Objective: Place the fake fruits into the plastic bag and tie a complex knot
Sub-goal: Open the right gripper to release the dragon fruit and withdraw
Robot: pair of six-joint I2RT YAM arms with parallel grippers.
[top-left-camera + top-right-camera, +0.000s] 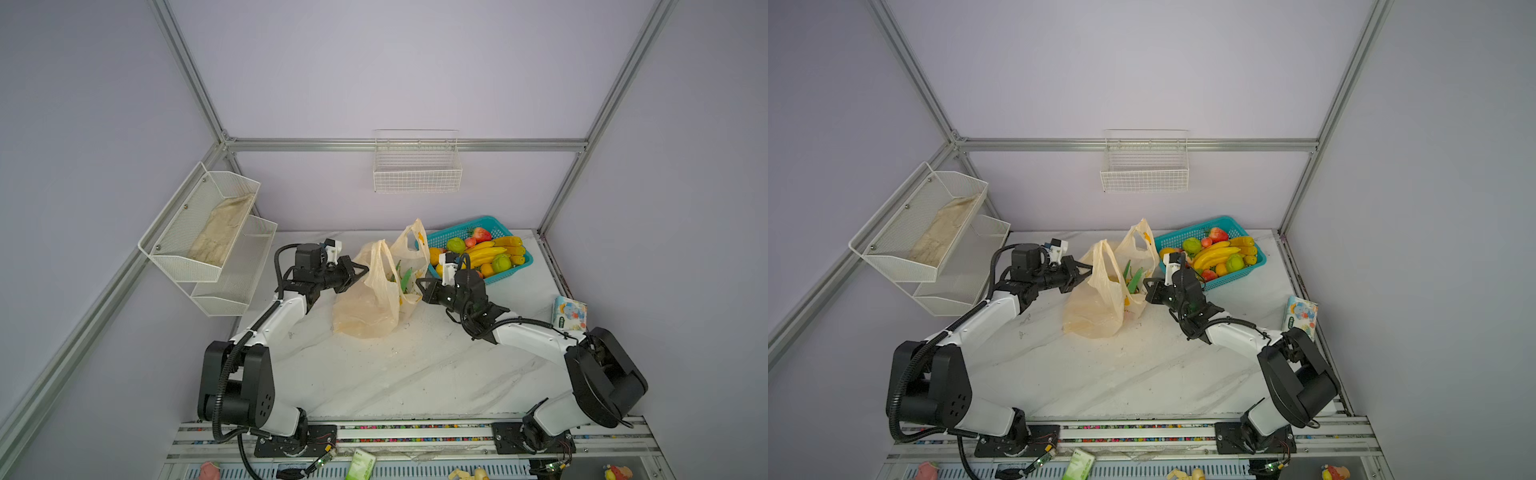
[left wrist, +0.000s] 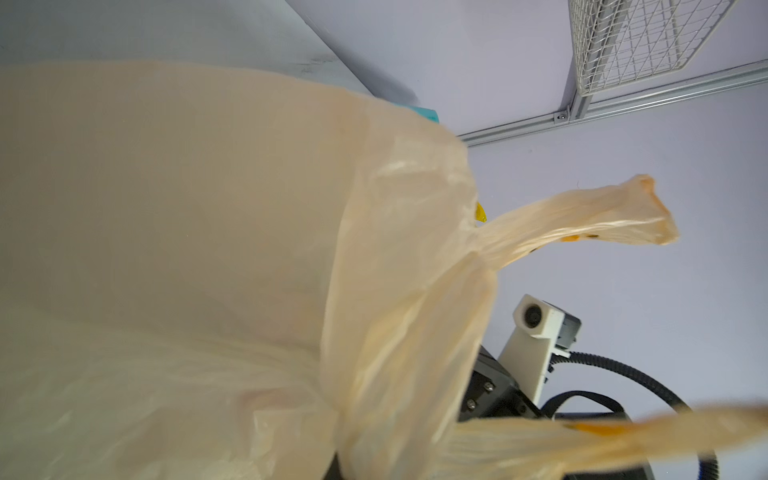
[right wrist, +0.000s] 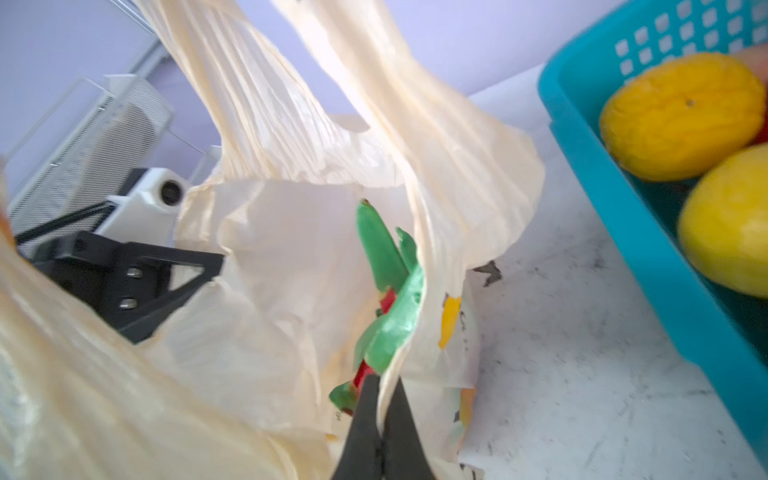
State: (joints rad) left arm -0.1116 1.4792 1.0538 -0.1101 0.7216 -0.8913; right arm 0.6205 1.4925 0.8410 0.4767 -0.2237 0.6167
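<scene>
Bag [image 1: 362,308] upright, long axis vert.

Thin translucent cream-beige plastic carrier bag [image 1: 365,307]: crinkled film, soft sheen, pleated at handles. Teal moulded plastic mesh basket [image 1: 453,237], 2 o'clock from bag: smooth, slightly glossy. Small toy fruits [image 1: 486,251] inside: shiny plastic; yellow round fruit [image 3: 681,116] finely ridged, duller. White marbled tabletop [image 1: 415,374]: matt, scuffed, dark-speckled. White wire wall basket [image 1: 417,174], 12 o'clock: coated metal.
</scene>
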